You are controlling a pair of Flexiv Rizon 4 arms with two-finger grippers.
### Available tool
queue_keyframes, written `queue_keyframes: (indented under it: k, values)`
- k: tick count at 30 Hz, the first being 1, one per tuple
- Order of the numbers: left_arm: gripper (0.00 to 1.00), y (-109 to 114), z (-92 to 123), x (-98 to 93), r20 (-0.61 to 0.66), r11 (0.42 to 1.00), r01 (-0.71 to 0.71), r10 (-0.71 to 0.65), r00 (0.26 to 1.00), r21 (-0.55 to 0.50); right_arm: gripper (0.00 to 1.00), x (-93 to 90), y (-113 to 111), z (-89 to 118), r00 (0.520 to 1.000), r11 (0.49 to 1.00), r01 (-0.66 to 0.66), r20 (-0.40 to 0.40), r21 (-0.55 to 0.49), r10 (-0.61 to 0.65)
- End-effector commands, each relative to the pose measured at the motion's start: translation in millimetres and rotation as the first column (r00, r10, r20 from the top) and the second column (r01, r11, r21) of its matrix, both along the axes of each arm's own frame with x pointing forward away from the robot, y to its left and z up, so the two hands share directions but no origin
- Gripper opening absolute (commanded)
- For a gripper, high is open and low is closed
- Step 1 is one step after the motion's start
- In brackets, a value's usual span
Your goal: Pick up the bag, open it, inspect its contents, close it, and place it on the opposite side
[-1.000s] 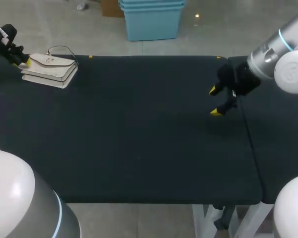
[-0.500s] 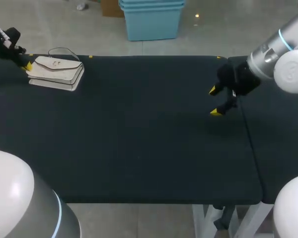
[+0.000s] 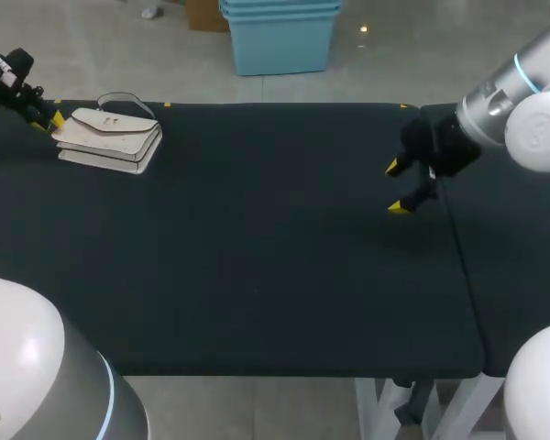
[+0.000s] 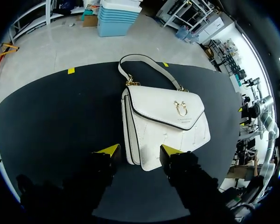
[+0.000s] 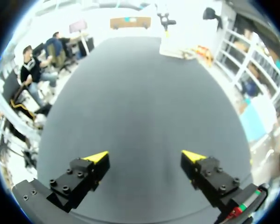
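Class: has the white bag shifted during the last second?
Yes: the white bag slid toward the robot's right, closer to the yellow tape mark.

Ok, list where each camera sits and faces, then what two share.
Head view: above and behind the robot, looking down on the table; the left arm and right arm enter from its sides.
Left wrist view: on the left arm, looking along its open jaws at the white bag, one corner between them.
Right wrist view: on the right arm, looking along its open jaws at the table.
Shared: head and left wrist views both show the bag.
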State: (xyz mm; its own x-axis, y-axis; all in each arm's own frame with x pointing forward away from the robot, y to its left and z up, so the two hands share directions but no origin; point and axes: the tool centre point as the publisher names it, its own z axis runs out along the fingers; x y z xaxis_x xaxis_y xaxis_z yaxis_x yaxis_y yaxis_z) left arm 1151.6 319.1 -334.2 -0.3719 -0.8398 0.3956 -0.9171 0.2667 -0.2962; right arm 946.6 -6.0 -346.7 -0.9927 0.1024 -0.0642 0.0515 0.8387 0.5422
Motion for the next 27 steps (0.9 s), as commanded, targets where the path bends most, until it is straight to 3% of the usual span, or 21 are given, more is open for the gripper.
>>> queue_keyframes:
  k: [1,4,13,19,25,27]
  values:
    - [0.58,8,1,19.2,-0.133,0.829,0.119,-0.226,0.965,-0.547,1.00,0.9,0,0,1.000,1.000,-0.002,-0.002,0.001,0.002]
    - [0.62,9,-5,27.9,-0.160,0.821,0.095,-0.221,0.962,-0.563,1.00,0.9,0,0,1.000,1.000,-0.002,-0.002,0.001,0.002]
    - [0.56,-3,-15,35.7,-0.211,0.795,0.071,-0.245,0.946,-0.603,1.00,0.9,0,0,1.000,1.000,-0.002,-0.002,0.001,0.002]
    - [0.40,-8,-21,28.4,-0.231,0.783,0.063,-0.259,0.938,-0.619,1.00,0.9,0,0,1.000,1.000,-0.002,-0.002,0.001,0.002]
    - [0.37,-14,-30,19.9,-0.249,0.778,0.059,-0.270,0.930,-0.626,1.00,0.9,0,0,1.000,1.000,-0.002,-0.002,0.001,0.002]
    - [0.23,-17,-30,17.0,-0.252,0.776,0.058,-0.273,0.929,-0.628,1.00,0.9,0,0,1.000,1.000,-0.002,-0.002,0.001,0.002]
